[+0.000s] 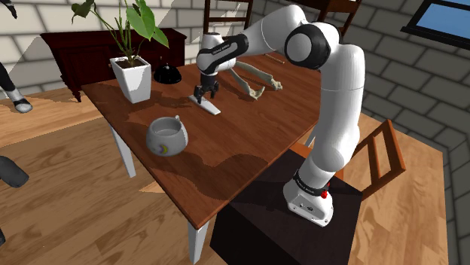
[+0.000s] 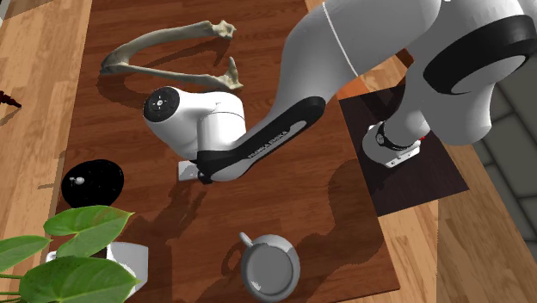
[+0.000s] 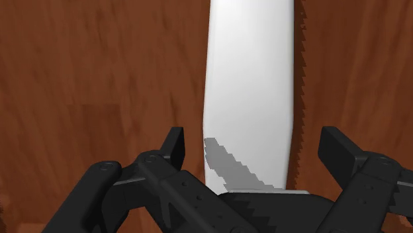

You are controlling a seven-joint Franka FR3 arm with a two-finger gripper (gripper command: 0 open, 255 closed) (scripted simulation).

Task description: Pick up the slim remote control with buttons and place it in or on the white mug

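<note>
Low over the wooden tabletop (image 1: 248, 147) hangs the black gripper (image 1: 205, 94), pointing straight down at the slim remote (image 1: 212, 107), which is drawn plain white with no buttons to make out; the remote lies flat near the middle of the tabletop, somewhat toward the far edge in the shoulder view. Through the wrist camera the fingers (image 3: 175, 149) stand spread, one on either side of the remote (image 3: 248, 86), with bare wood showing between each tip and the remote's long edges; nothing is grasped. From the second exterior view one end of the remote (image 2: 184, 170) peeks out from under the hand. The round white mug (image 1: 166, 136) stands upright near the tabletop's edge at the shoulder view's left, well apart from the remote; its open mouth faces up (image 2: 271, 267). A white plant pot (image 1: 134, 79) occupies the far corner, a black dome (image 1: 166, 74) just beside it; a pale curved bone (image 1: 256, 81) lies by the far edge.
</note>
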